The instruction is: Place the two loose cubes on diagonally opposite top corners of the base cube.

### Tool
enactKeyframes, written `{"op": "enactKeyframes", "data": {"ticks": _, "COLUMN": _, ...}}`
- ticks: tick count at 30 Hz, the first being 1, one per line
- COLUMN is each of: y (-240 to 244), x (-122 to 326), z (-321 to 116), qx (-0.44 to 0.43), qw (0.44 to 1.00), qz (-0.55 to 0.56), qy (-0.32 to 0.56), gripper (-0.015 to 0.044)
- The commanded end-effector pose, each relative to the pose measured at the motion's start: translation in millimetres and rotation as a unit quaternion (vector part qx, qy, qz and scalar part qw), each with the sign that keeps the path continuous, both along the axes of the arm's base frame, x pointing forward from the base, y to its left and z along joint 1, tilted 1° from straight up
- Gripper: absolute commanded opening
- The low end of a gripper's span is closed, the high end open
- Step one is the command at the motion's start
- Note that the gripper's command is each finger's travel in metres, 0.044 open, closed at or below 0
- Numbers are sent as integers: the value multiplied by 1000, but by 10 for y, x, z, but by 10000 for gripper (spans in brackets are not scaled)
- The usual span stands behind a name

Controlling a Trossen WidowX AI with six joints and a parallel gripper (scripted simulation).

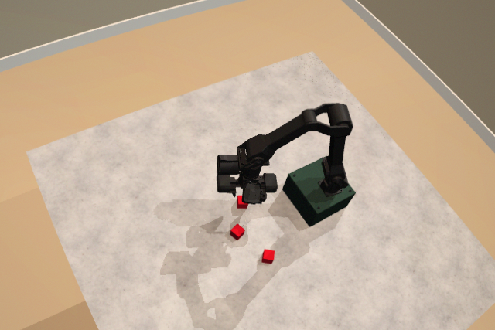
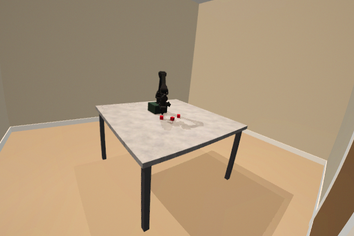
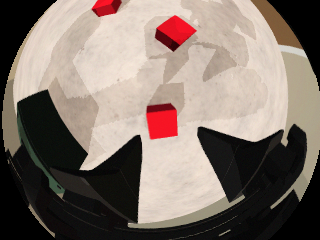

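Three red cubes of like size sit apart on the table; I cannot tell which is the fixed base. One cube [image 1: 241, 202] [image 2: 161, 117] [image 3: 162, 124] is nearest my gripper, partly hidden by it in the top view. The middle cube [image 1: 237, 231] [image 2: 172, 119] [image 3: 175, 32] is turned relative to the others. The third cube [image 1: 267, 256] [image 2: 178, 115] [image 3: 106, 7] is farthest from my gripper and cut by the top of the wrist view. My gripper [image 1: 244, 197] [image 2: 162, 113] [image 3: 170, 135] is open and empty, pointing down above the nearest cube.
The arm stands on a dark green box [image 1: 298, 194] [image 2: 153, 108] [image 3: 50, 130] close to the cubes. The box and arm rest on a pale mottled table [image 1: 139, 158] [image 2: 128, 125]. Shadows of the arm fall around the cubes.
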State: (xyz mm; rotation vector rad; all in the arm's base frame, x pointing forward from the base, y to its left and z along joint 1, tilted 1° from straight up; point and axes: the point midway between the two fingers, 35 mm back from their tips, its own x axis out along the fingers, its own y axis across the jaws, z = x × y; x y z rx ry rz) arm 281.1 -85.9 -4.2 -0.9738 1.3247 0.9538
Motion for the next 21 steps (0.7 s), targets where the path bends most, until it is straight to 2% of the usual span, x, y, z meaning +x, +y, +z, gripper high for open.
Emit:
{"op": "enactKeyframes", "data": {"ticks": 1, "y": 5, "x": -32, "z": -94, "qx": 0, "qw": 1000, "qz": 2, "qy": 5, "gripper": 265}}
{"op": "enactKeyframes", "data": {"ticks": 21, "y": 6, "x": -30, "z": -396, "qx": 0, "qw": 1000, "qz": 2, "qy": 5, "gripper": 265}}
